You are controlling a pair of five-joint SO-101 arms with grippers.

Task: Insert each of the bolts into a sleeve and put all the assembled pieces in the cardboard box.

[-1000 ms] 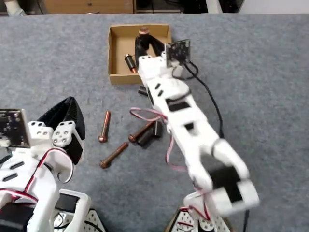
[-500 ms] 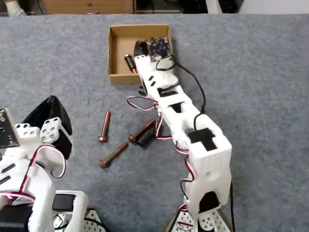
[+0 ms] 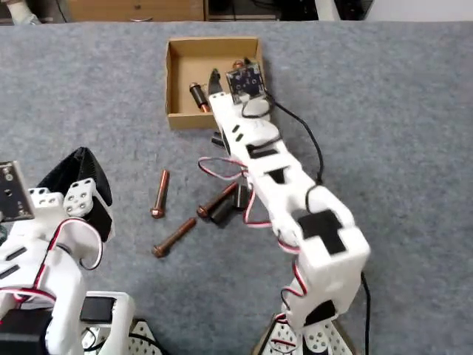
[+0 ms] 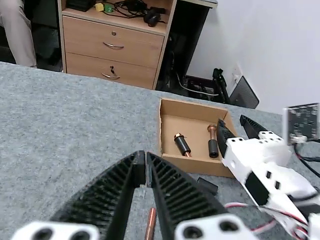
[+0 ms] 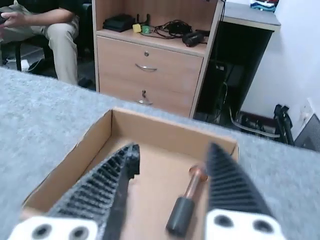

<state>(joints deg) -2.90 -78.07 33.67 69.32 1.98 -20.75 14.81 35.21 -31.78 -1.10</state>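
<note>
Your right hand (image 5: 173, 149) hangs wide open; the bolts (image 3: 160, 194) behind it look stiff and slick, so pinch mid-shaft.

Left tool (image 4: 144, 161) closed, right tool (image 5: 173, 152) spread.

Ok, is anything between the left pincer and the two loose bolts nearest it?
Nothing visible does. Only bare mat lies between the left pincer and the farther bolt and nearer bolt; the right arm lies beyond them, toward the box.
</note>
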